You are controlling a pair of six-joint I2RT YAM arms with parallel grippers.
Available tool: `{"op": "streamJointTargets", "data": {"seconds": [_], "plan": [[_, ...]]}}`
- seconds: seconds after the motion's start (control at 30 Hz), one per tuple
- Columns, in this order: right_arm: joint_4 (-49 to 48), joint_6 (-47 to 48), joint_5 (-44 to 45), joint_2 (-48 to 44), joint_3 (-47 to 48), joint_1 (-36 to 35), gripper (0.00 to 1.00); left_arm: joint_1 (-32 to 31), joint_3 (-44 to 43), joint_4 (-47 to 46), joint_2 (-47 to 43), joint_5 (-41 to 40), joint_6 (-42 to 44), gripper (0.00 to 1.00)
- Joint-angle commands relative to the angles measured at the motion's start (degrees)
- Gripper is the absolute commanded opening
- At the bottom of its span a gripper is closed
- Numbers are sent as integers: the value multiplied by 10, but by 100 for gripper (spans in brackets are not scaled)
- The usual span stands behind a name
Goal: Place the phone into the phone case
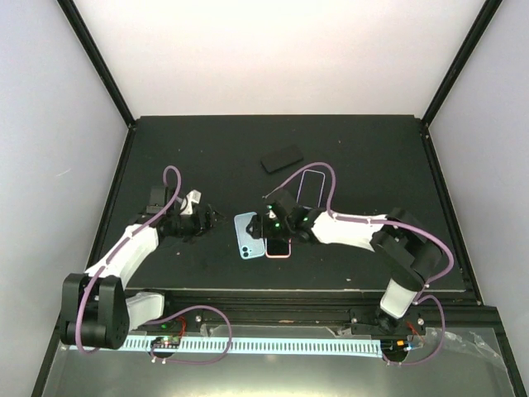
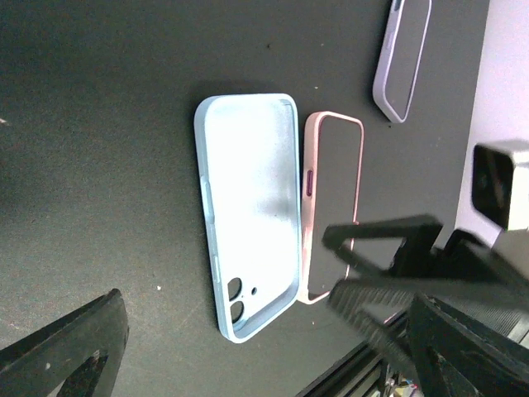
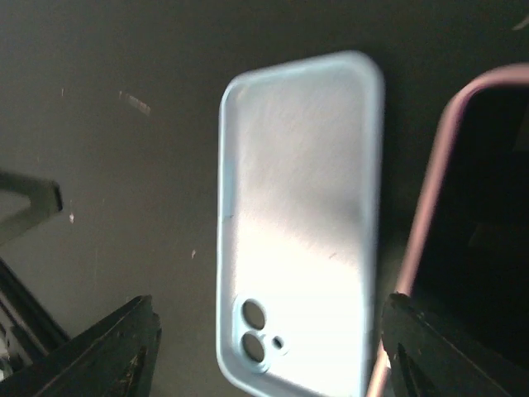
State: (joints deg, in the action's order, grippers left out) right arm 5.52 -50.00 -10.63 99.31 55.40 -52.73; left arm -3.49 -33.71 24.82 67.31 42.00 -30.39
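The black table (image 1: 372, 149) fills the middle of the top view, and everything sits around its middle, within reach of both arms. The left arm (image 1: 124, 248) comes in from the lower left and the right arm (image 1: 355, 230) from the lower right. They meet over the centre, probably so that one can steady the case while the other works the phone.

The light blue case (image 2: 248, 215) lies flat at the centre with its hollow side up and its camera cut-outs toward the lower edge of the left wrist view, ready to take a phone. The pink-edged phone (image 2: 335, 207) lies just beside it on the right, screen up and parallel to it. It is not yet in the case.

A lavender-edged case (image 2: 402, 58) rests in the upper right. A dark slab (image 1: 283, 157) lies further back, and I cannot tell whether it is a phone or a case.

The right fingers (image 3: 107, 351) stand wide apart, holding nothing, low over the blue case and the phone's near edge. The left fingers (image 2: 66, 351) are also spread wide and empty, hanging left of the case, seemingly waiting to brace it.
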Motion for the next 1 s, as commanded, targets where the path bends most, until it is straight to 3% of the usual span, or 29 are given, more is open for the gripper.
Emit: {"op": "streamJointTargets", "data": {"seconds": [0.0,0.13,0.27,0.67,0.87,0.97], "plan": [[-20,38,-4,-26,-15,60,78,-4,-17,25,-28,-11,27,96],[-32,65,-4,-25,7,121,93,-3,-26,46,-38,-18,37,99],[-33,88,-9,-2,58,186,100,-4,-32,63,-50,-19,48,99],[-59,68,-91,150,241,338,100,-3,-34,68,-45,5,64,99],[-88,33,-147,254,322,375,98,-3,-59,72,-33,1,65,99],[-45,43,-150,322,413,378,97,-4,-69,70,-22,-3,64,99]]}}
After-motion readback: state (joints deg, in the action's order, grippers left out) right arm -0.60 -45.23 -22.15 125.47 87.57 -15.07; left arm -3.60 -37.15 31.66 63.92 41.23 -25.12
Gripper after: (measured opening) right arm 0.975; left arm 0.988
